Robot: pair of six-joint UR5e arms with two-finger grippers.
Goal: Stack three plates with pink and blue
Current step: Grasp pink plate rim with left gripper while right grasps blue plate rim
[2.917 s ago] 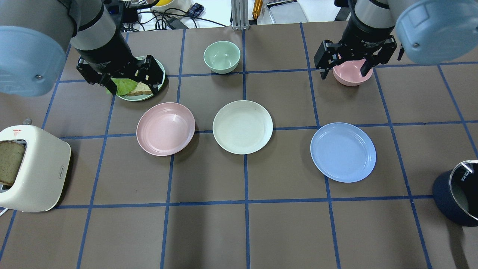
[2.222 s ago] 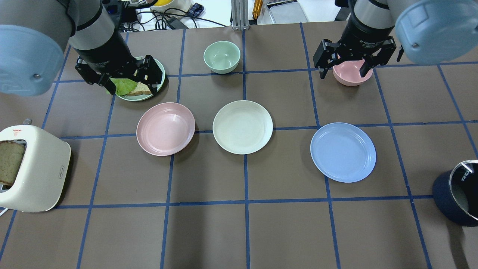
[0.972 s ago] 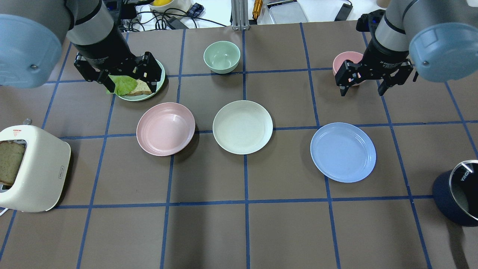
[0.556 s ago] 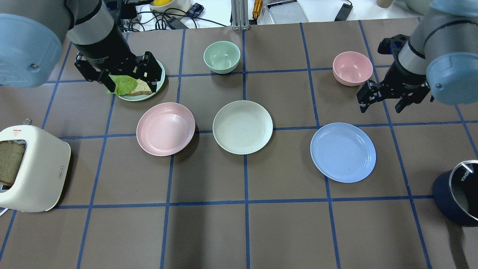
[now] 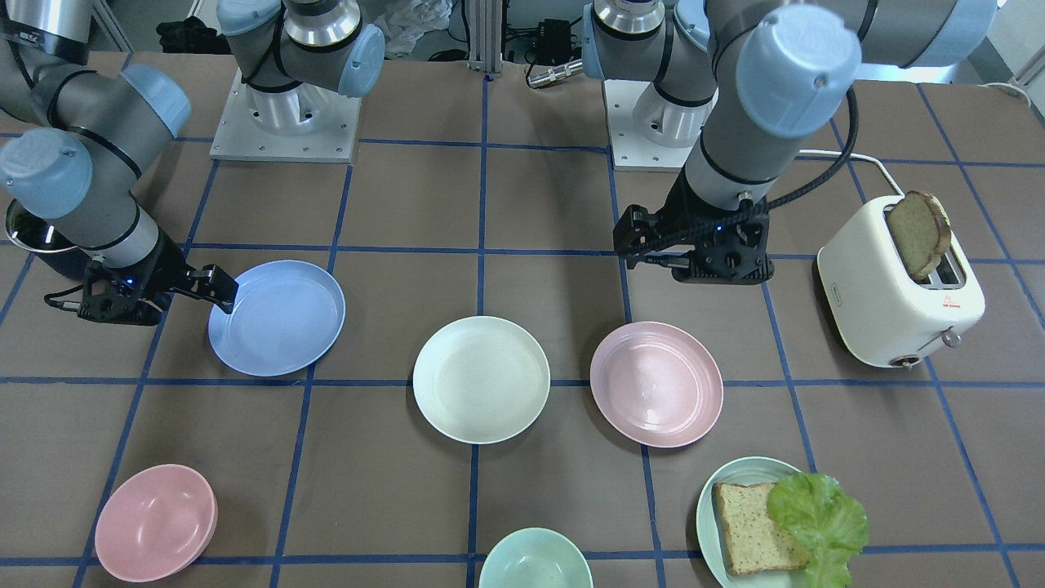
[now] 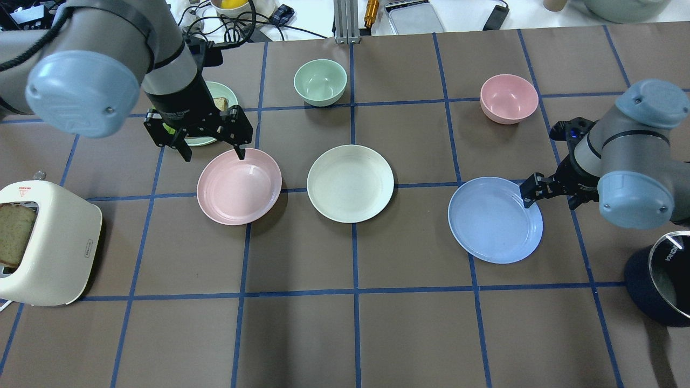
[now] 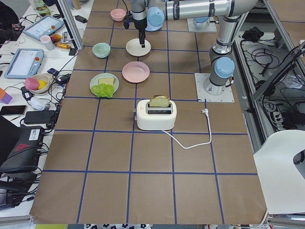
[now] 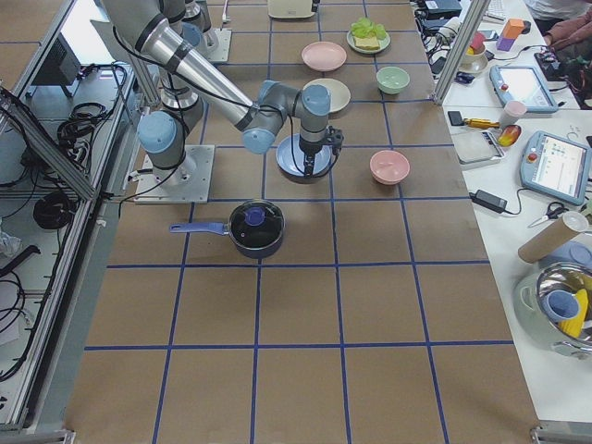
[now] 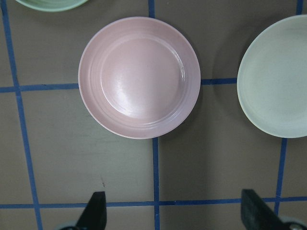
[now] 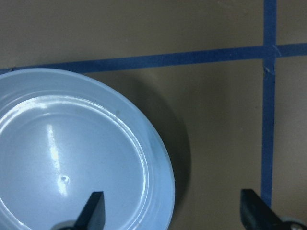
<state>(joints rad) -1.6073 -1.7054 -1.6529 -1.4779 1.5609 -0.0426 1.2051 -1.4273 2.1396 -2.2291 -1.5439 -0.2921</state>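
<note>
Three plates lie apart in a row on the brown table: the pink plate (image 6: 239,186), the cream plate (image 6: 350,183) and the light blue plate (image 6: 495,220). My left gripper (image 6: 214,153) is open and empty, high above the near rim of the pink plate (image 9: 139,76). My right gripper (image 6: 550,196) is open and empty, low at the right rim of the blue plate (image 10: 72,153). One finger (image 10: 93,211) is over the plate and the other (image 10: 254,211) is over the table outside it.
A mint plate with bread and lettuce (image 5: 775,523) sits behind my left arm. A mint bowl (image 6: 320,82) and a pink bowl (image 6: 509,98) stand at the far side. A toaster (image 6: 48,242) with bread is at the left, a dark pot (image 6: 660,285) at the right.
My right gripper left the spot high over the blue plate and came down to the blue plate's right rim. My left gripper came down a little, still high above the pink plate's near rim.
</note>
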